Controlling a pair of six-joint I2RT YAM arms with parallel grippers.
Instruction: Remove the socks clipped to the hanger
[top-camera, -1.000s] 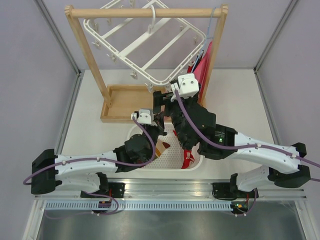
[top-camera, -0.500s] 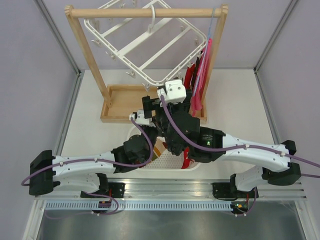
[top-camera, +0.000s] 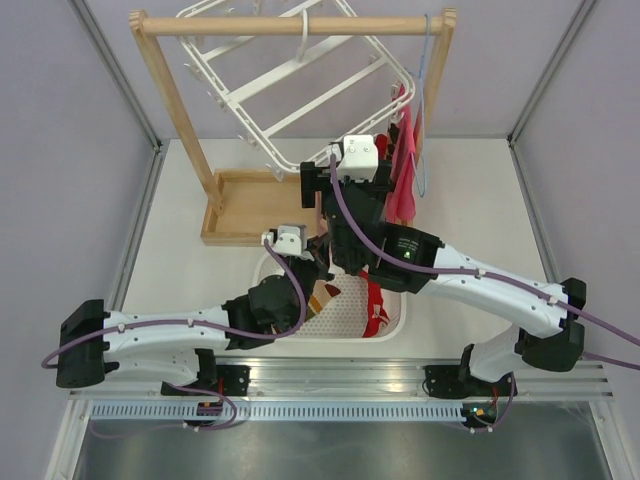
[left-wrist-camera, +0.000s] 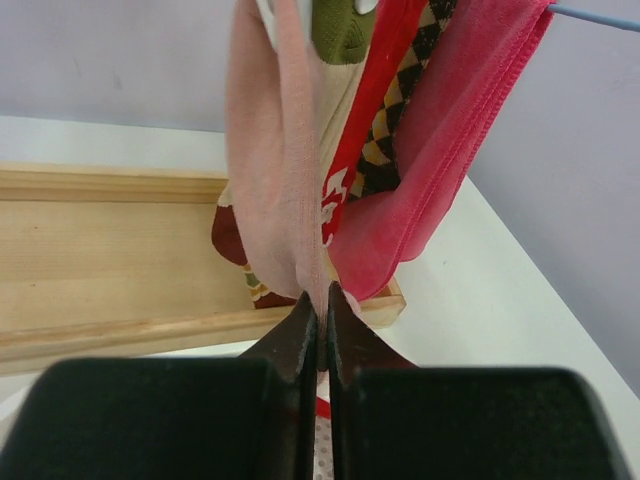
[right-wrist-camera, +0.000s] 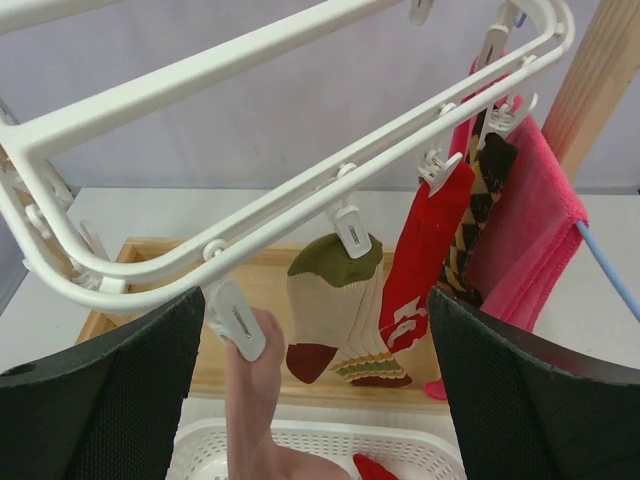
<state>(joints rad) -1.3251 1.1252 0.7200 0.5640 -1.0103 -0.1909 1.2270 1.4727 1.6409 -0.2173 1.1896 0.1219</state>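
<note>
A white plastic hanger (right-wrist-camera: 200, 72) for drying clothes hangs tilted from the top bar of a wooden rack (top-camera: 290, 25). In the right wrist view, small clips along the hanger's lower edge hold a row of socks. From left to right they are a pale pink sock (right-wrist-camera: 255, 400), a cream striped olive-toed sock (right-wrist-camera: 330, 300), a red sock with white marks (right-wrist-camera: 420, 270) and a brown-and-cream diamond sock (right-wrist-camera: 480, 200). Just past the hanger's right corner, a larger pink-red cloth (right-wrist-camera: 530, 220) drapes over a thin blue wire hanger (right-wrist-camera: 605, 265). Below the hanger, the left gripper (left-wrist-camera: 320, 320) has its two fingers pressed together on the bottom end of the pale pink sock. The sock runs straight up from the fingertips to its clip. The right gripper (right-wrist-camera: 312, 300) faces the hanger's lower edge with its fingers spread wide, holding nothing. Under the hanger's low corner sits a white basket (top-camera: 395, 315). A loose red sock (top-camera: 374, 298) and a loose patterned sock (top-camera: 328, 295) lie in it.
</note>
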